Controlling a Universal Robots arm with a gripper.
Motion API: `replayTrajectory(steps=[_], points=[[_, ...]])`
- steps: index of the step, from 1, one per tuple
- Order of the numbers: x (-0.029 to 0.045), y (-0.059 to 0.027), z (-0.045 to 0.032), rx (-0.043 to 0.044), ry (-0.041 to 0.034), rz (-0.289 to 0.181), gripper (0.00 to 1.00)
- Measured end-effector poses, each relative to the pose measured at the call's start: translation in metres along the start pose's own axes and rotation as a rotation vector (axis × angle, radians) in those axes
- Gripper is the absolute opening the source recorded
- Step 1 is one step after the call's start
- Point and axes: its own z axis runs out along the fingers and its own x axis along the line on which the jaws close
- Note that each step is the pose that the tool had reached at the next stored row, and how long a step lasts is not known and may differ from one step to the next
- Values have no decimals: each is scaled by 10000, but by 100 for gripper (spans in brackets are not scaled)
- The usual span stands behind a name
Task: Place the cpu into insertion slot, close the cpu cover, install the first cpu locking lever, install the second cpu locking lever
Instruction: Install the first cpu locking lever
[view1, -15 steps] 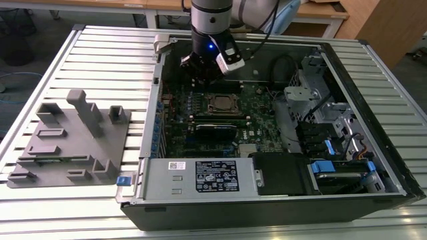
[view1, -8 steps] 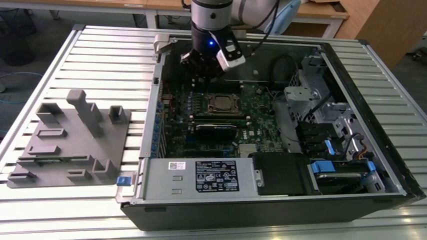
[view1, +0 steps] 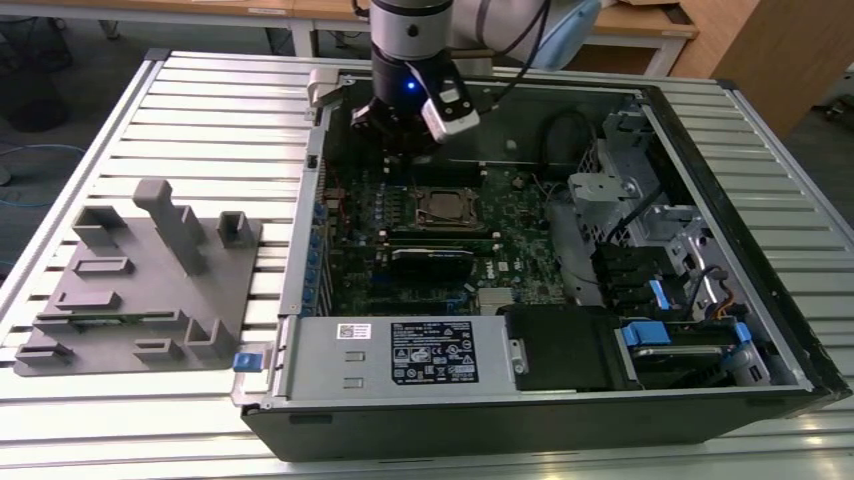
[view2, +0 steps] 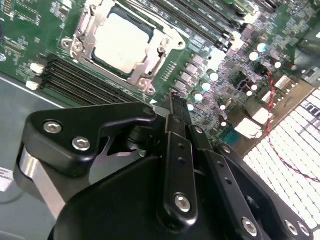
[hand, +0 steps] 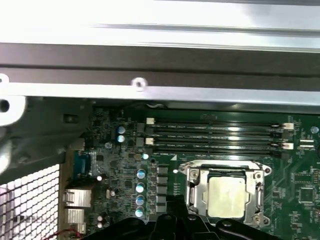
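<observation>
Since the cpu (view2: 122, 42) lies flat in its slot (hidden beneath it), the cover (view2: 159, 59) is down around its edges, evidently to pin it. End effector (view2: 172, 106) hangs just beside it over the board (hand: 115, 165), closed and empty. Case label (view1: 434, 352): print unreadable.

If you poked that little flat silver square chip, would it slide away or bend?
Probably neither. The flat silver-grey square chip sits inside a silvery metal frame on the green board, so a push likely wouldn't slide it. Its metal face looks stiff, so it probably won't bend. Flat and thin, it shouldn't roll.
</observation>
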Motion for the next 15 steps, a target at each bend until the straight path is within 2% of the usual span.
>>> replayTrajectory(steps=[7, 8, 10, 11, 13, 15], points=[[106, 2, 0, 3, -62, 0, 11], [111, 2, 0, -37, -108, -1, 11], [117, 2, 0, -298, -215, 3, 11], [119, 2, 0, -352, -241, 5, 11], [119, 3, 0, -359, -245, 6, 11], [133, 2, -1, -359, -281, 2, 11]])
